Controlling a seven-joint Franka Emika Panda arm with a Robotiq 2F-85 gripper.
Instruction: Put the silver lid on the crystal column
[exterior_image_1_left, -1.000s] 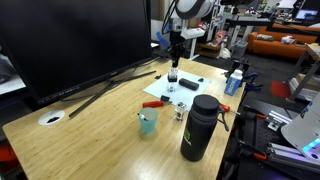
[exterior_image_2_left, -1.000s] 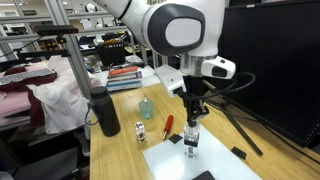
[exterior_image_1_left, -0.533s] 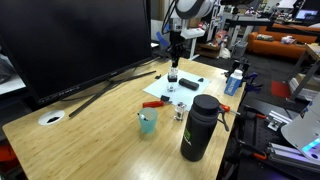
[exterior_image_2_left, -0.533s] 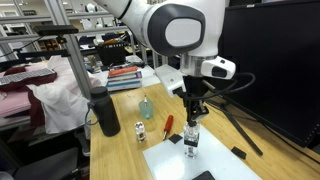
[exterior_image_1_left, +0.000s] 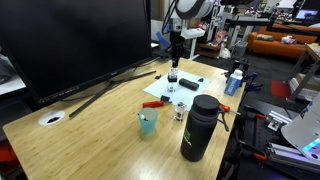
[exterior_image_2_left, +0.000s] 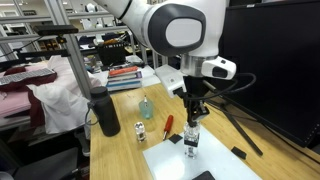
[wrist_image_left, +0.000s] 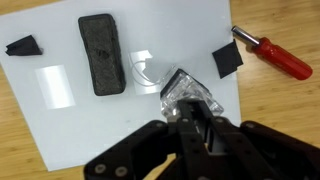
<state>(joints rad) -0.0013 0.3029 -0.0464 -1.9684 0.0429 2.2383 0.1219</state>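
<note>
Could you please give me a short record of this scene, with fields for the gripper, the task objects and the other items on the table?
gripper: above the white sheet, pointing down; closed on the shiny piece
silver lid: shiny piece at the fingertips, on or just over the sheet
crystal column: upright on bare wood beside the black bottle, apart from the gripper
other items: teal cup, red screwdriver, black block
</note>
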